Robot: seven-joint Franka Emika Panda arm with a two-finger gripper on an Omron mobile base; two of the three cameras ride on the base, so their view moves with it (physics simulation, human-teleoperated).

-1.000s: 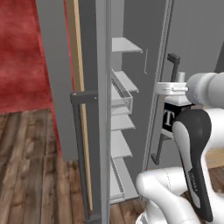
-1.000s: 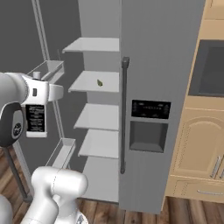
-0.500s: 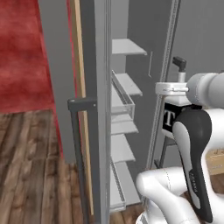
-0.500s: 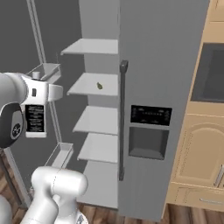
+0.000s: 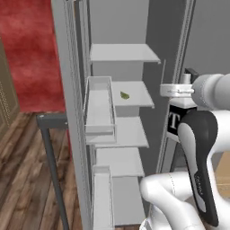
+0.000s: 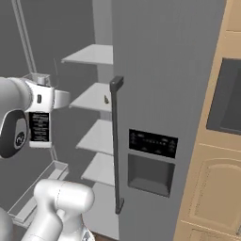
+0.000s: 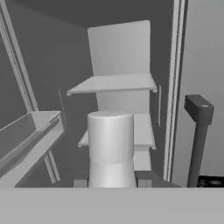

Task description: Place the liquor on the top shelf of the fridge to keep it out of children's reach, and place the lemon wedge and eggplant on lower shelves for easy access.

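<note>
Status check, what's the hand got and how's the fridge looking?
Hand shut on liquor, upright, outside the open fridge. Top shelf bare. Lemon wedge on second shelf. Nothing blocking between bottle and shelves.

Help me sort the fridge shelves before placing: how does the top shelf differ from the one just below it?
The top shelf is bare; the second shelf carries the lemon wedge. The top shelf sits above the held liquor; the second shelf sits about level with its cap. Both are thin, flat and pale.

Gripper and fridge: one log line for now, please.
gripper: shut on black-labelled liquor bottle | small yellow-green lemon wedge: second shelf | grey fridge's top shelf: bare
</note>
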